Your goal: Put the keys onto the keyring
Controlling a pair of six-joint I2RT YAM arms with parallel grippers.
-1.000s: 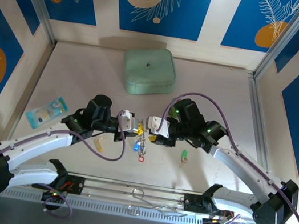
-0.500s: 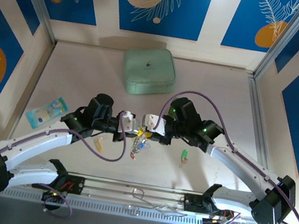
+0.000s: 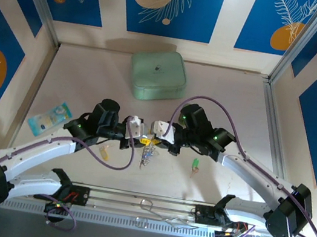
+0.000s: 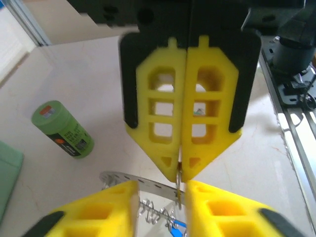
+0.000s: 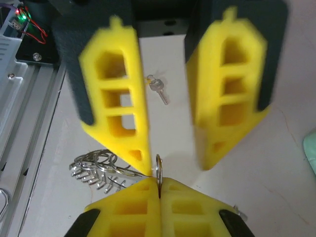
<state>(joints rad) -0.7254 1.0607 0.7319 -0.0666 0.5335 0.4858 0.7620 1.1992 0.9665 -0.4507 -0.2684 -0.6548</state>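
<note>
Right gripper [image 5: 159, 183]: jaws fully closed, pinching the keyring [image 5: 158, 170] edge-on at the very tips, with the thin metal rim standing just proud of them. The ring's coiled silvery loops spread out beside the closed tips on the side toward the near rail. Left gripper [image 4: 162, 187]: jaws wide apart, holding nothing, and set nose to nose with the right gripper's tips. The pinched rim sits inside the left gap, off-centre and hard by one left fingertip [image 5: 142, 159]; whether they touch cannot be determined. A blue key [image 4: 177, 228] hangs under the coil, below the closed right tips and between the open left fingers. The other key heads in the hanging bunch are too small to make out. A loose key [image 3: 103, 153] with a pale yellowish head lies on the table [image 3: 92, 76] under the left forearm, well apart from both sets of jaws. In the right wrist view it is seen through the open left gap. A green cylinder [image 4: 62, 129] stands upright on the table behind the right jaws, apart from them. A mint-green case [image 3: 158, 76] lies well apart from both jaws, toward the back wall.
</note>
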